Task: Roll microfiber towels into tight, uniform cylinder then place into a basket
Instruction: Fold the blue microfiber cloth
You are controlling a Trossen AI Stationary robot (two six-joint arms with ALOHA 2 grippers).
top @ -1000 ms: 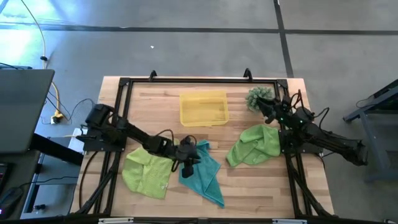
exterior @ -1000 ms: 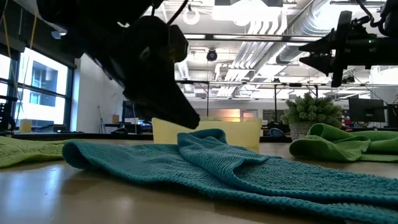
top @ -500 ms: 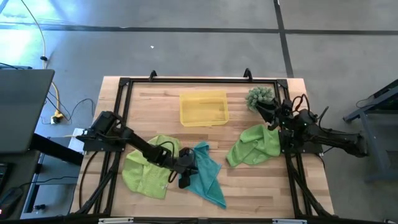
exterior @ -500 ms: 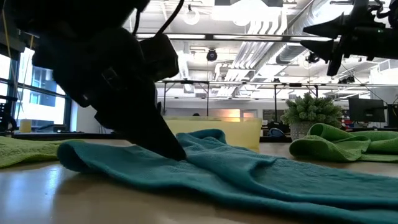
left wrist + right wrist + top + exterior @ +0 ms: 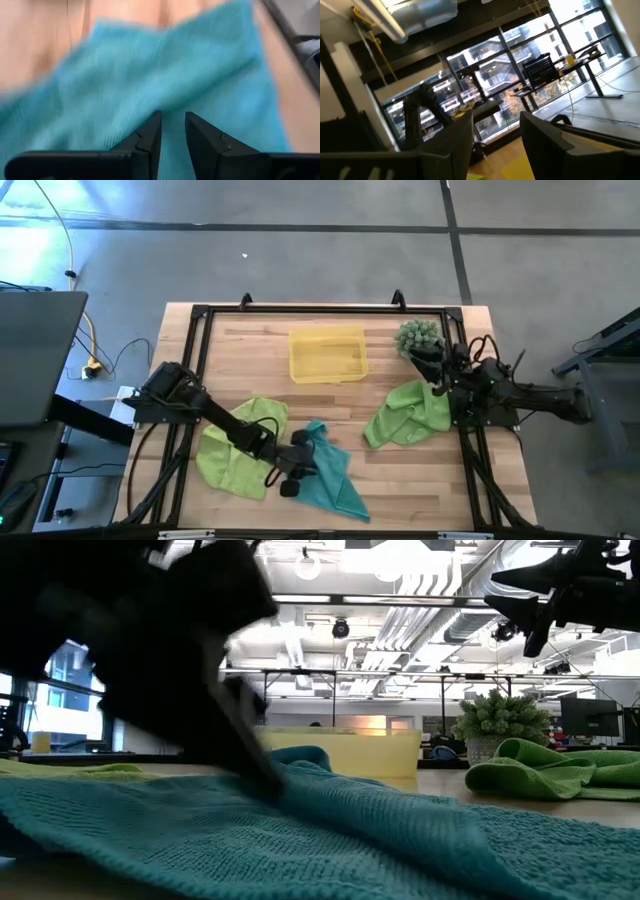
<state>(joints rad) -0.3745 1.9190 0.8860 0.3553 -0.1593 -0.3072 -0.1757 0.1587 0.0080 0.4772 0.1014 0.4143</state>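
Note:
The teal towel (image 5: pixel 330 472) lies crumpled on the wooden table near its front edge, and fills the foreground of the low view (image 5: pixel 330 840). My left gripper (image 5: pixel 293 478) is down on the towel's left part, part open against the cloth (image 5: pixel 173 120). One lime-green towel (image 5: pixel 235 448) lies flat on the table to its left. The other lime-green towel (image 5: pixel 408 413) lies bunched at the right. My right gripper (image 5: pixel 432 362) hangs open and empty above the table beside the plant, and its wrist view (image 5: pixel 495 137) looks out into the room. The yellow basket (image 5: pixel 327 354) stands at the far middle. My left gripper holds nothing; its two fingertips stand apart against the teal towel (image 5: pixel 172 107), at the towel's left side (image 5: pixel 303 468). The fingers slant down from the table's left. The towel lies on the table, spread toward the right of the fingertips.
A spiky green plant (image 5: pixel 418 336) stands at the far right, close to my right gripper. A black frame (image 5: pixel 300 310) runs around the tabletop. Bare wood shows between the basket and the towels.
My left gripper has gone down onto the teal towel and moved toward the table's near edge. The towel's left part has slid toward the near edge with it, and the whole cloth now lies closer to that edge. My right gripper has risen slightly.

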